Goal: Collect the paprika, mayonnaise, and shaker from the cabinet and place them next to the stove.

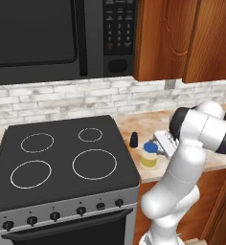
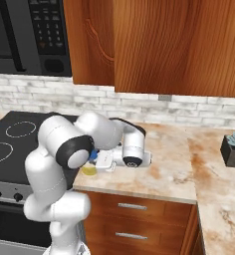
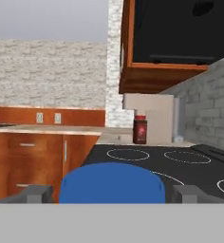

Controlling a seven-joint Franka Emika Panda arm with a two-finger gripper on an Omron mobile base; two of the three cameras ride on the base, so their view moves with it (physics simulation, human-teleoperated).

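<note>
The mayonnaise [image 1: 149, 156], a pale jar with a blue lid, stands on the counter just right of the stove [image 1: 62, 158]. My gripper [image 1: 154, 145] is level with that lid [image 3: 111, 182]. It is open, with one fingertip [image 3: 37, 193] on each side of the lid and a small gap at both. The arm hides most of the jar [image 2: 89, 170] in the right base view. The small black shaker [image 1: 133, 139] stands on the counter a little behind the jar. The red-lidded paprika [image 3: 140, 129] stands beyond the far side of the cooktop. The wooden cabinet [image 1: 182, 38] hangs above the counter.
A black microwave [image 1: 48, 38] hangs over the stove. The speckled counter [image 2: 164, 164] runs on to the right, with a dark potted plant [image 2: 234, 148] at its far end. Drawer fronts [image 2: 134, 219] sit below it, and a brick wall [image 1: 62, 98] stands behind.
</note>
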